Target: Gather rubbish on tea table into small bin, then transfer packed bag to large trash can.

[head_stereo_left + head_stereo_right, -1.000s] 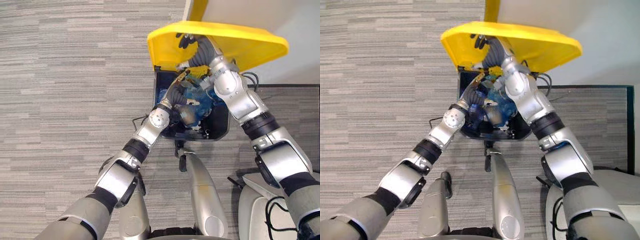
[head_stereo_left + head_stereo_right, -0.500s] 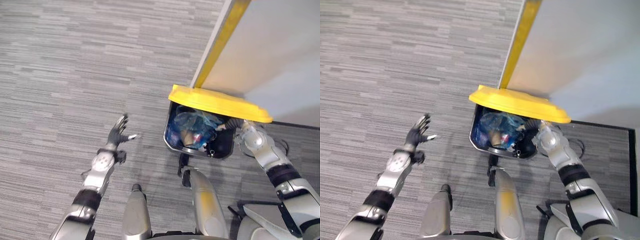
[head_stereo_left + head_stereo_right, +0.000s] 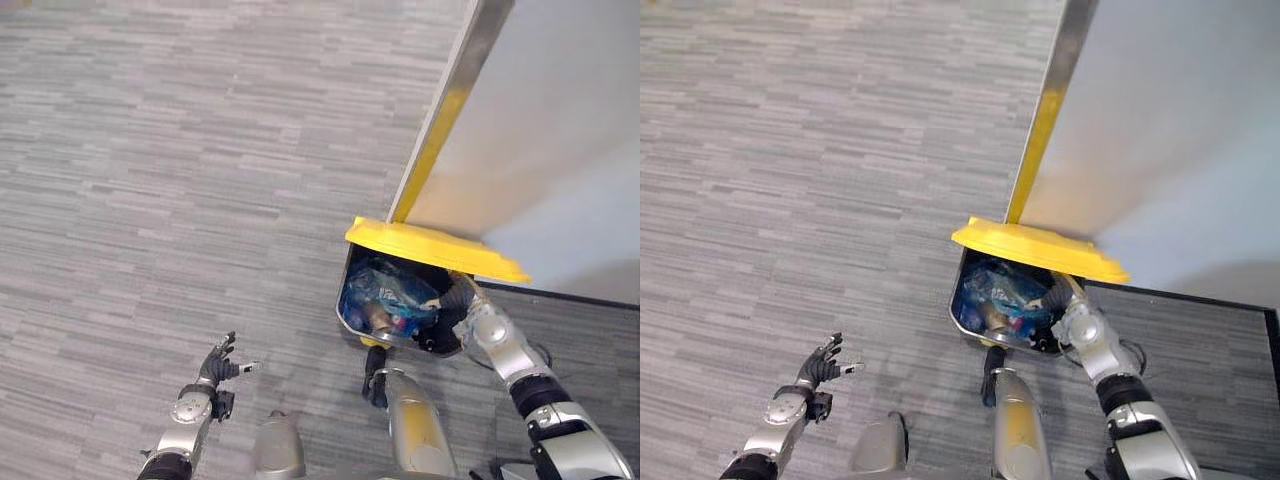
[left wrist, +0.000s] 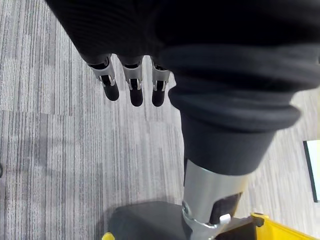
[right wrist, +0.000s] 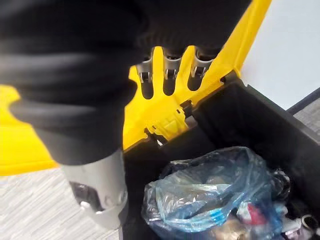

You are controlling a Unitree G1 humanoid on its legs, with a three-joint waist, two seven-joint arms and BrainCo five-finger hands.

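Note:
The large black trash can [image 3: 343,300] stands by the wall with its yellow lid [image 3: 430,250] tilted partly up. A packed blue bag [image 3: 385,298] of rubbish lies inside it, also seen in the right wrist view as the blue bag [image 5: 200,200]. My right arm reaches in under the lid, and my right hand [image 5: 167,77] has straight fingers against the lid's underside, open and holding nothing. My left hand [image 3: 218,364] hangs over the carpet well left of the can. It is open and empty, its fingers [image 4: 131,85] straight.
A white wall panel [image 3: 560,120] with a yellow and metal edge strip [image 3: 450,110] rises behind the can. A dark mat [image 3: 590,320] lies to its right. Grey carpet [image 3: 200,150] spreads to the left and ahead.
My left hand has come out of the can and drawn back to the lower left. The lid has dropped lower. The camera has pulled back.

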